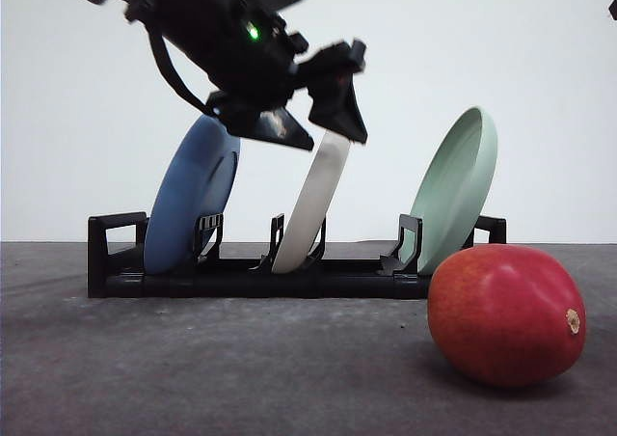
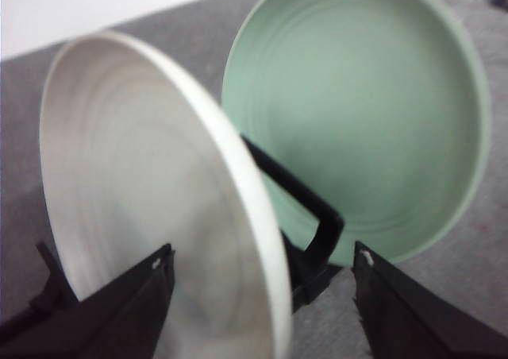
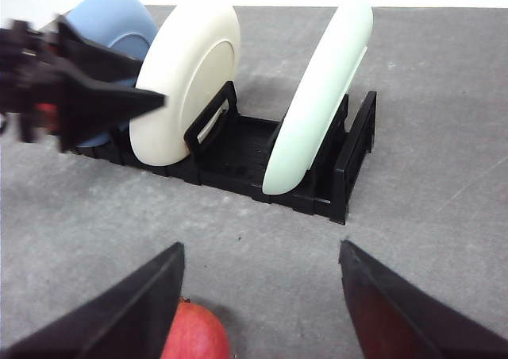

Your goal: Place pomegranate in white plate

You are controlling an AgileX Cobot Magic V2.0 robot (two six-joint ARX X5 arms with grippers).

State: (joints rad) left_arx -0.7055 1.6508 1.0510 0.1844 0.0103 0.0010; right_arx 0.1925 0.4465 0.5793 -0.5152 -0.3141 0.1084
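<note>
The pomegranate, a large red fruit, lies on the grey table at the front right, and its top shows in the right wrist view. The white plate stands on edge in the middle slot of a black rack. My left gripper hangs over the plate's top edge and is open. In the left wrist view the white plate's rim sits between the two spread fingers without touching them. My right gripper is open above the table, with the pomegranate just beside its finger.
A blue plate stands in the rack's left slot and a pale green plate in its right slot. The green plate is to the right of the white one, with a gap between. Bare grey table lies in front of the rack.
</note>
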